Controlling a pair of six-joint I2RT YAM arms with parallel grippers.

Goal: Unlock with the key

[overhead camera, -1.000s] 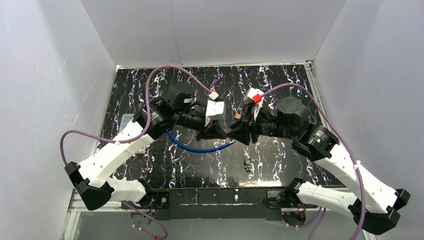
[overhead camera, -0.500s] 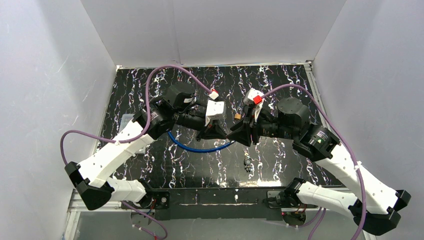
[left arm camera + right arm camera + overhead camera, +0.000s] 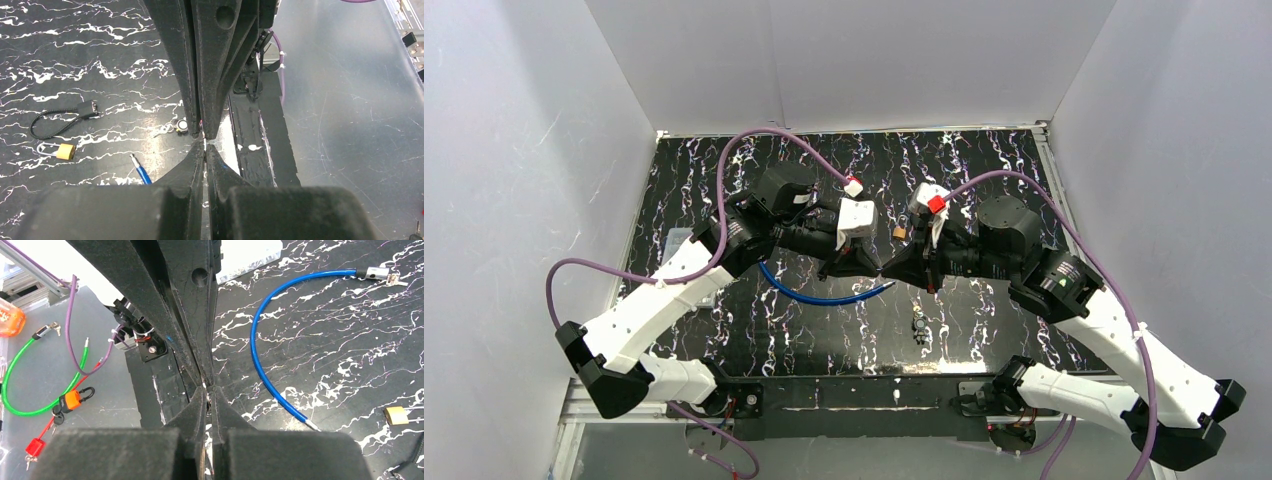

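Starting at the left: noting the blue cable lock (image 3: 824,297) lying curved on the counter (image 3: 984,170) beneath the left arm, with its bare pin end free. Finding the left pincer (image 3: 205,152) above it in mid-air, squeezed fully closed, and meeting it tip to tip the right pincer (image 3: 209,390), likewise squeezed fully closed. Spotting a thin pale sliver (image 3: 204,141) where the tips are touching. Too small for telling whether key or glare, so not claiming which pincer is gripping it.

Judging this as a handover of the key between the two arms. Aiming, for a clean one, at letting go on one side only once the other is clamping firmly. Also drawing apart straight rather than twisting, and leaving the key's blade poking out past the tips for the keyhole.

Moving right: seeing the small brass padlock (image 3: 901,232) lying on the counter just beyond the right pincer, and a small dark keyed piece (image 3: 919,326) nearer the bases. Not telling from here which lock is the target.
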